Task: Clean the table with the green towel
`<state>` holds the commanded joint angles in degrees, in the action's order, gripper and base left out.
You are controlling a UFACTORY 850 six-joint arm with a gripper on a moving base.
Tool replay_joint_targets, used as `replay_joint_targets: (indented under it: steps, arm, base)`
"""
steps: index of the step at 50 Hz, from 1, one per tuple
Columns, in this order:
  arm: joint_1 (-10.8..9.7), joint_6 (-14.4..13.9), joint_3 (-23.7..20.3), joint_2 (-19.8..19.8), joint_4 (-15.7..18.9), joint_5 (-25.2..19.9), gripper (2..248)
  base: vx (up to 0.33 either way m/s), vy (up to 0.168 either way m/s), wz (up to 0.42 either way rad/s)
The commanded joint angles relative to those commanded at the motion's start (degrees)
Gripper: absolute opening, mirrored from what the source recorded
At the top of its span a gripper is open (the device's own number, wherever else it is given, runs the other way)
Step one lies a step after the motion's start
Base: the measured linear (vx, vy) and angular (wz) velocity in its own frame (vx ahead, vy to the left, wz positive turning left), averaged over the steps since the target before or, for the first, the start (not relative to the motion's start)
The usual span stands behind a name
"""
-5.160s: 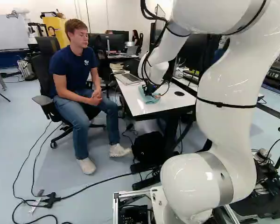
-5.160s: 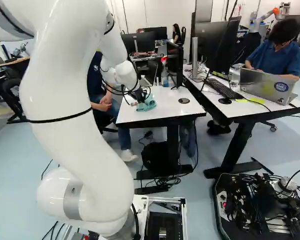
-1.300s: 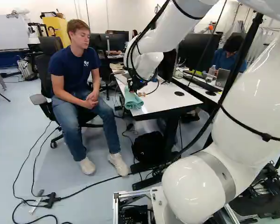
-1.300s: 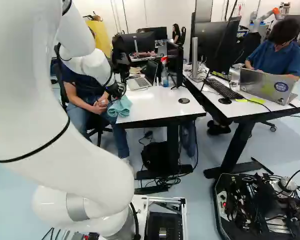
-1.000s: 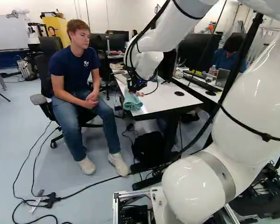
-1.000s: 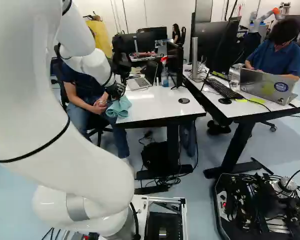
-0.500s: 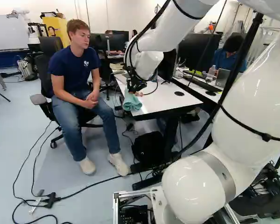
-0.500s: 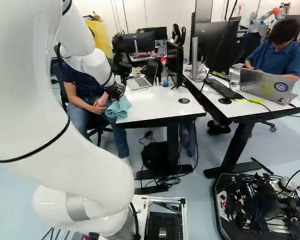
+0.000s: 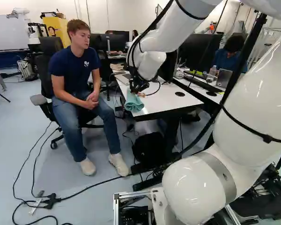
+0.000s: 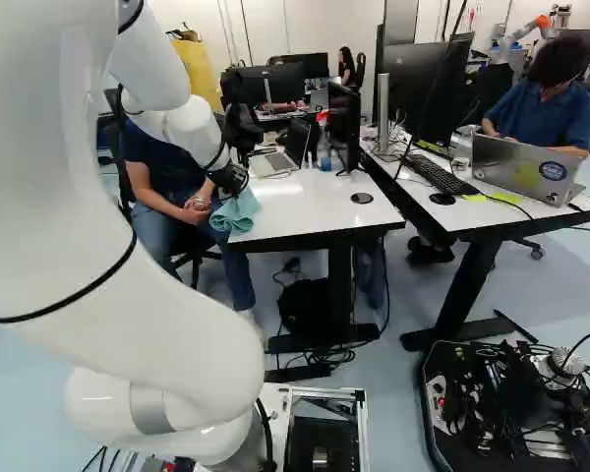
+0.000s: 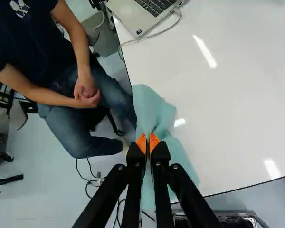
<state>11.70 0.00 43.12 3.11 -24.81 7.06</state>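
My gripper (image 9: 137, 88) is at the left near corner of the white table (image 9: 166, 101) in the left base view. The green towel (image 9: 133, 103), pale teal and bunched, lies under it along the edge. In the wrist view the gripper (image 11: 147, 144) has its orange-padded fingers pressed together on a fold of the towel (image 11: 155, 111). Part of the cloth spreads over the tabletop, and part reaches past the table's edge beneath the fingers.
A person (image 9: 77, 70) sits close beside the table's left edge. On the table stand a laptop (image 10: 273, 163), a spray bottle (image 10: 324, 147) and a monitor (image 10: 344, 123); a black disc (image 10: 362, 198) is set in its top. A second desk (image 10: 511, 206) adjoins at the right.
Over several seconds the arm has carried the towel from further in on the table to its left near corner. In the last second both have shifted only slightly. The base has stayed put.
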Motion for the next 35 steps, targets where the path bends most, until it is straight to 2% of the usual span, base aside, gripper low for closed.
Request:
replay_joint_targets:
  steps: [20, 35]
  arm:
    - [-1.96, 0.0, -0.49, 0.5, 0.12, -0.07, 32]
    - [-4.37, 0.0, 2.15, -2.18, 3.57, -2.1, 32]
  base:
    - [0.0, 0.0, 0.0]
    - [0.0, 0.0, 0.0]
